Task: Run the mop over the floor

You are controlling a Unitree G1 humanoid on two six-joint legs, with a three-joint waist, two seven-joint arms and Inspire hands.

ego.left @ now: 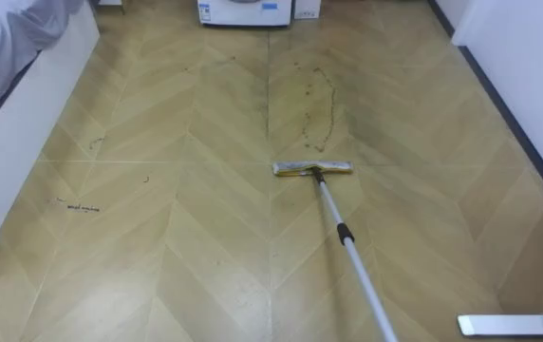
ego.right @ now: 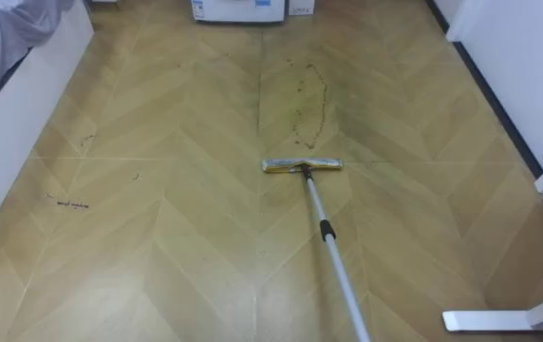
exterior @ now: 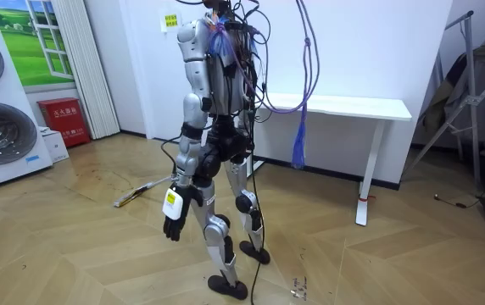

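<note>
Black left hand [exterior: 173,227] hanging low beside the thigh in the room view, fingers loose and pointing down, only slightly bent, closed on nothing and touching nothing. Robot upright on the wooden floor [ego.left: 205,275], turned towards the room view's left, with a white table [exterior: 344,107] behind it against the wall. Nearest in the eye views, the mop [ego.left: 331,205]: grey metal handle [ego.left: 366,282] entering at the lower edge right of centre and slanting up and leftwards. Cannot tell what grips its near end, hidden behind the body in the room view. Just right of that, at the lower right corner, a flat white table foot [ego.left: 509,324] resting on the boards, apart from the handle. Partway up the handle, a short black collar [ego.left: 345,233]. Off to the left, near a white bed frame [ego.left: 25,142], a few small dark marks [ego.left: 82,207]. Farther on, the yellowish mop head [ego.left: 312,168] lying flat and crosswise on the floor, about mid-room. Beyond it, close to its far edge, a thin looping dirt trail [ego.left: 330,104] of dark specks on a duller patch of boards. Grey cloth [ego.left: 6,38] heaped on the bed at the upper left. Farthest, a white appliance [ego.left: 243,11] at the top edge, and along the right a white wall [ego.left: 528,57] with dark skirting [ego.left: 499,100].
</note>
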